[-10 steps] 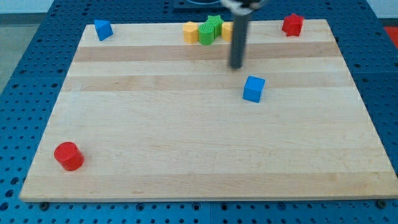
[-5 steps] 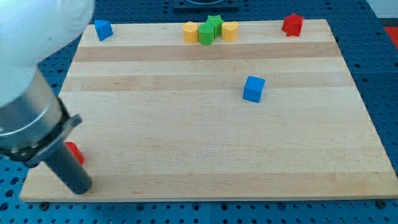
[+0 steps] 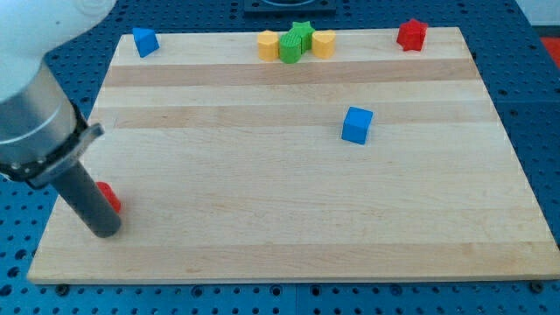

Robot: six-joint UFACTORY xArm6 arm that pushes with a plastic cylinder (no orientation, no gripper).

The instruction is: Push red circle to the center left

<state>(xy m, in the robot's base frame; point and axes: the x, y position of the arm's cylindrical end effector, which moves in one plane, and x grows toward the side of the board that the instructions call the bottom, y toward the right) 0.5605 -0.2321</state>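
The red circle (image 3: 110, 199) lies near the wooden board's (image 3: 289, 210) lower left corner and is mostly hidden behind my rod. Only its right edge shows. My tip (image 3: 105, 230) rests on the board just below the red circle, at the view's bottom left. The arm's pale body fills the view's upper left corner.
A blue cube (image 3: 356, 124) lies right of the board's middle. Along the top edge lie a blue block (image 3: 144, 41), a yellow block (image 3: 268, 45), a green star-like block (image 3: 297, 41), another yellow block (image 3: 324, 43) and a red block (image 3: 411, 34).
My tip swept from the top centre down to the lower left corner, then moved up a little. The red circle has shifted slightly up with it.
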